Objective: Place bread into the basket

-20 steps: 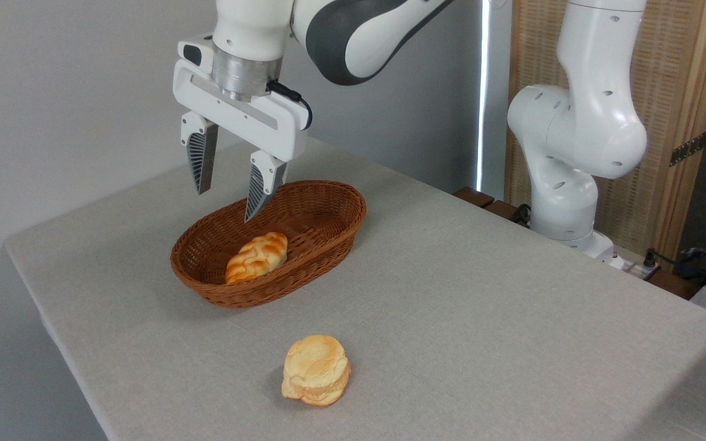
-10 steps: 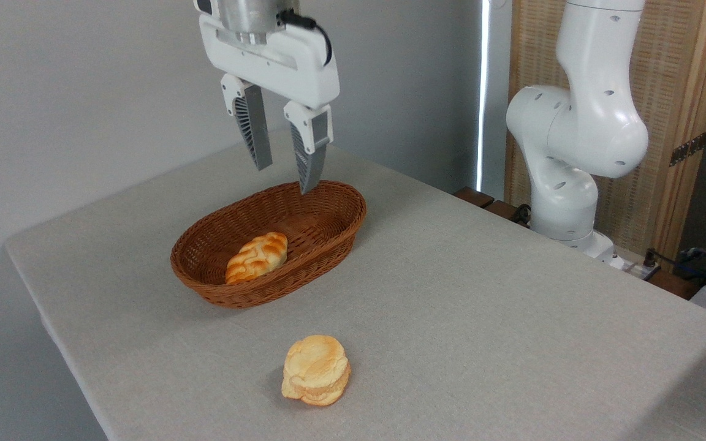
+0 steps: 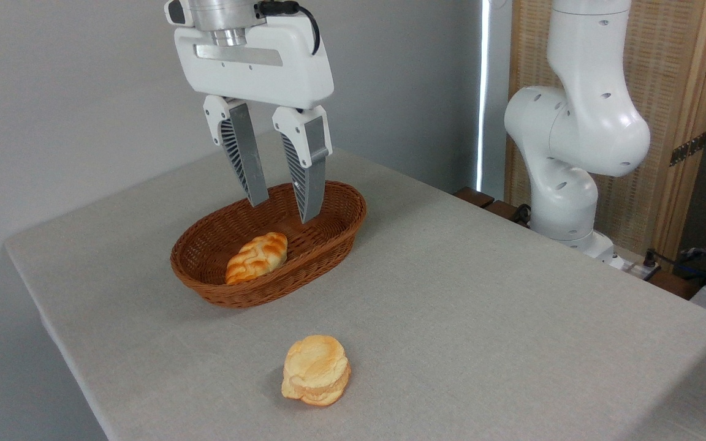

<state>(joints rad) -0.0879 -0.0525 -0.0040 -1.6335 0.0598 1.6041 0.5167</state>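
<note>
Your tool (image 3: pixel 284 211) is hanging above the basket (image 3: pixel 328 242), its two fingers (image 3: pixel 244 156) pointing down and standing apart with nothing between them. The fingertips are showing in front of the basket's far rim and upper inside wall, and you cannot tell from this view how high above the weave they are sitting.

The bread (image 3: pixel 257 257) is lying inside the basket, below the tool and a little to its left, clear of both fingertips. It is resting on the basket floor with its long axis running along the basket, its lower end leaning against the near wall.

The basket is sitting on the table (image 3: pixel 482 306), directly under the tool, and nothing else is showing inside it beside the bread.

A bun (image 3: pixel 316 370) is lying on the bare table well below the tool in the picture, nearer the front edge, apart from the basket and touching nothing but the cloth.

The arm's base (image 3: pixel 567 171) is standing well to the right of the tool, at the far side of the table.
</note>
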